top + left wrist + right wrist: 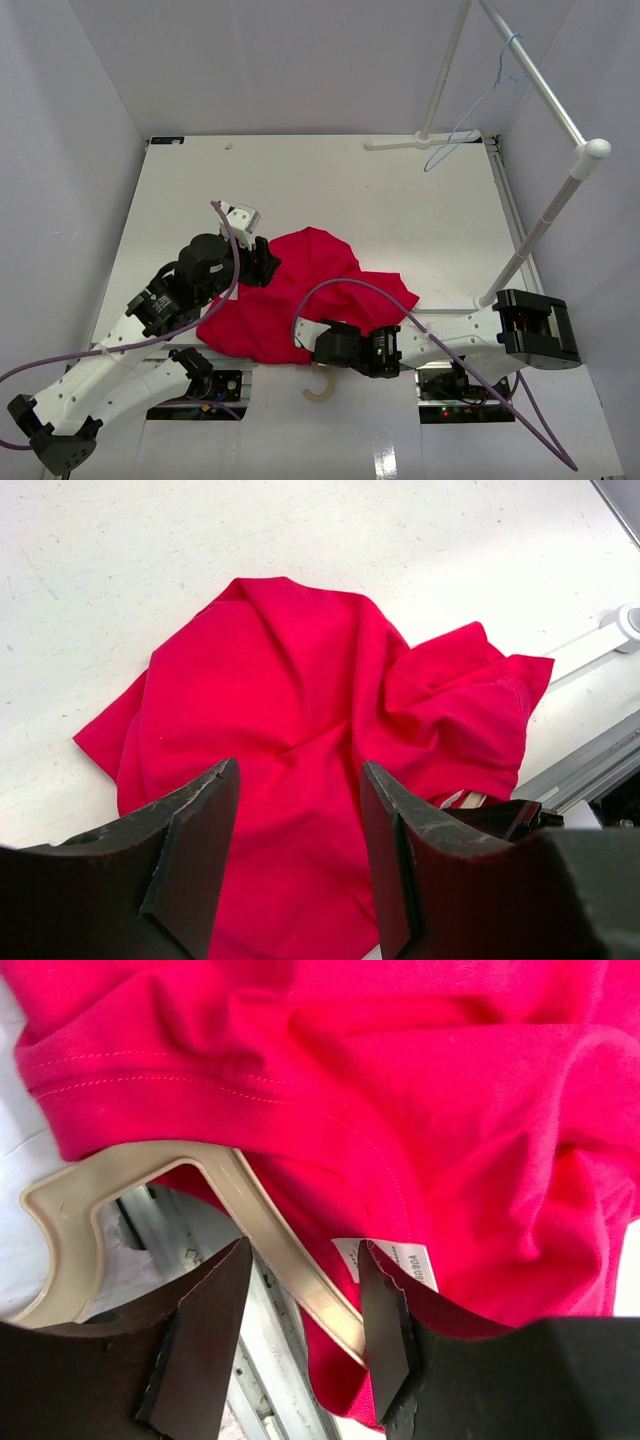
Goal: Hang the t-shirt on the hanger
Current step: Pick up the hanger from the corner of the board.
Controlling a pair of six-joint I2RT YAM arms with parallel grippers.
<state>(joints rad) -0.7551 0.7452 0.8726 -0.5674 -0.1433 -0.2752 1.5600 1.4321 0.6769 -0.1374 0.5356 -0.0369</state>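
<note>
Top external — hanger [320, 387] mostly under t-shirt [300, 285]

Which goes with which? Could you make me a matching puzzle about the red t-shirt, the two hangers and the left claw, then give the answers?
Things:
1. red t-shirt
2. plastic hanger
3. light-blue wire hanger
4. left claw

Descriptions:
A. hangs from the white rail at the back right
B. open, at the cloth's left edge
C. crumpled in a heap on the table
D. tan hook pokes out from under the cloth at the near edge

Pairs: 1-C, 2-D, 3-A, 4-B
</note>
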